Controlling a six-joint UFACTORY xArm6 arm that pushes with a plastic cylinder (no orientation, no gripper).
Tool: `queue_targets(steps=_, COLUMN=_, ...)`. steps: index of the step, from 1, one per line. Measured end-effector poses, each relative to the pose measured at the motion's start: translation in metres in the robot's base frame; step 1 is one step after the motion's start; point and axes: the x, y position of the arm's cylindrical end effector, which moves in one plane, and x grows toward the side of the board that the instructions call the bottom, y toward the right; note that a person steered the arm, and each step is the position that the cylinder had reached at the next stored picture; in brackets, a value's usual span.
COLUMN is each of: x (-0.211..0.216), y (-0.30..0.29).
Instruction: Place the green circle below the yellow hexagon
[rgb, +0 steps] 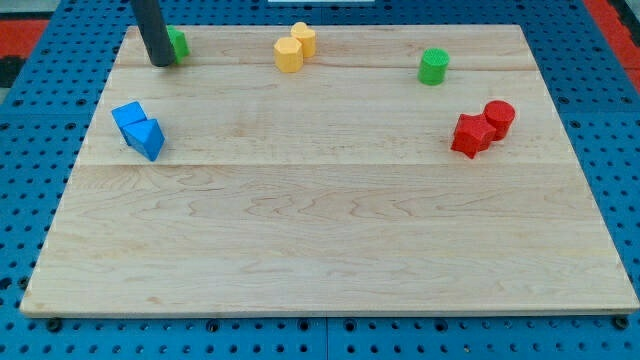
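Note:
The green circle (433, 66), a short cylinder, stands near the view's top right on the wooden board (320, 230). The yellow hexagon (289, 55) stands at the view's top centre, touching a second yellow block (304, 38) just above and to its right. My tip (160, 62) is at the view's top left, far to the left of both. It sits right against another green block (178, 42), whose shape is partly hidden by the rod.
Two blue blocks (138, 130) sit together at the view's left. A red star-like block (470, 135) and a red cylinder (499, 116) touch at the view's right. Blue pegboard surrounds the board.

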Motion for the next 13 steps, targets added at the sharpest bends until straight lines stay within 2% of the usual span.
queue_targets(steps=1, x=0.038, y=0.077)
queue_targets(steps=3, x=0.041, y=0.275)
queue_targets(steps=4, x=0.041, y=0.275)
queue_targets(steps=7, x=0.043, y=0.381)
queue_targets(steps=9, x=0.016, y=0.405)
queue_targets(steps=13, x=-0.016, y=0.407)
